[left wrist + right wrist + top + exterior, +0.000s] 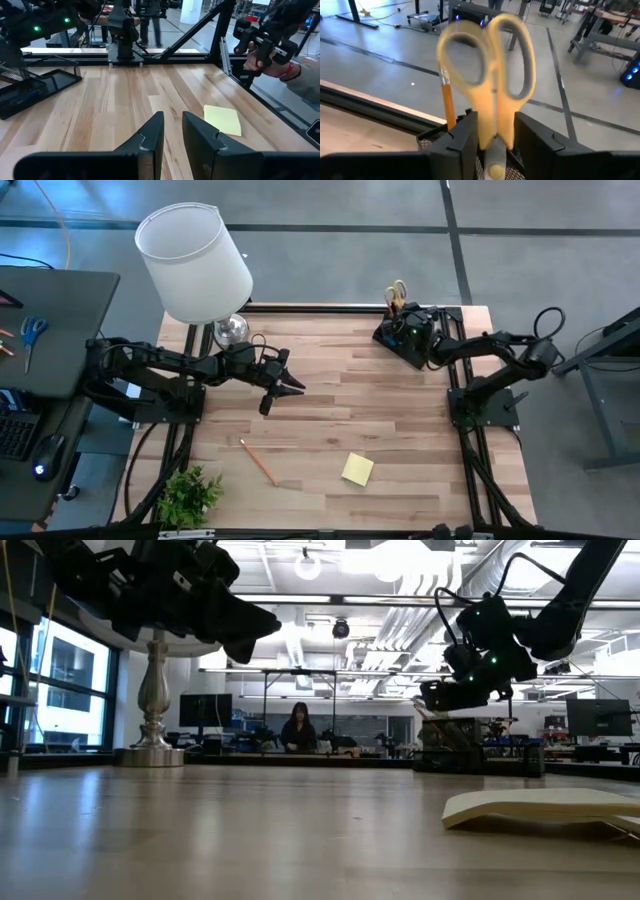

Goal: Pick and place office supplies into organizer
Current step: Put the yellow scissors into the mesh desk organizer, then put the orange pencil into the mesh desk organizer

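Observation:
The yellow-handled scissors [490, 75] stand handles up between the fingers of my right gripper [495, 145], which is over the black mesh organizer [405, 332] at the table's far right. In the high view the scissors' handles [397, 292] show at the organizer's far corner. An orange pencil [447, 102] stands upright beside them. A second orange pencil [258, 462] and the yellow sticky-note pad [357, 469] lie flat on the near part of the table. My left gripper [285, 387] hovers over the table's middle left, open by a narrow gap and holding nothing [173, 140]. My right gripper is letting go of the scissors, its two fingers either side of the neck just below the handle loops [495, 131]. The fingers come roughly level from the table's near right. The loops stand upright above the fingers. The gripper hides the blades, so I cannot tell whether they rest in the organizer.
A lamp with a white shade [195, 260] and a silver base [230, 330] stands at the far left corner. A small green plant [190, 495] sits at the near left edge. Blue-handled scissors [33, 330] lie on a dark side desk. A person's hand [262, 64] shows beyond the table's near edge.

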Tool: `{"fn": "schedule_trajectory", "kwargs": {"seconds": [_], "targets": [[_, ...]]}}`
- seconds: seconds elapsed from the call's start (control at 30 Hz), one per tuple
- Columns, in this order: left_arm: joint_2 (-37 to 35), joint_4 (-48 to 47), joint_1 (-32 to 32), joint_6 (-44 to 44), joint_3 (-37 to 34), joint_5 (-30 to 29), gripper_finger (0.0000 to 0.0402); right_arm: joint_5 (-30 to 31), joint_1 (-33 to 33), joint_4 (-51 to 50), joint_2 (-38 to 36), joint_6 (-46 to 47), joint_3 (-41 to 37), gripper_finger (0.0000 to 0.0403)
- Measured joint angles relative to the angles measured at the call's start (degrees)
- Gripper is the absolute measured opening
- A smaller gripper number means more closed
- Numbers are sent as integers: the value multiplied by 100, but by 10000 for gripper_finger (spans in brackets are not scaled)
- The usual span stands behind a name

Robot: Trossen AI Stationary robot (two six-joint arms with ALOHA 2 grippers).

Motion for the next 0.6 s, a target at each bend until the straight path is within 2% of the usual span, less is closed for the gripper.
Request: {"fn": "schedule_trajectory", "kwargs": {"seconds": [0.2, 0.6], "targets": [[0, -10, 0, -6, 0, 1, 58, 311, 115, 33, -101, -282, 0, 135], [-2, -66, 0, -8, 0, 4, 58, 469, 205, 178, -101, -419, 0, 106]]}}
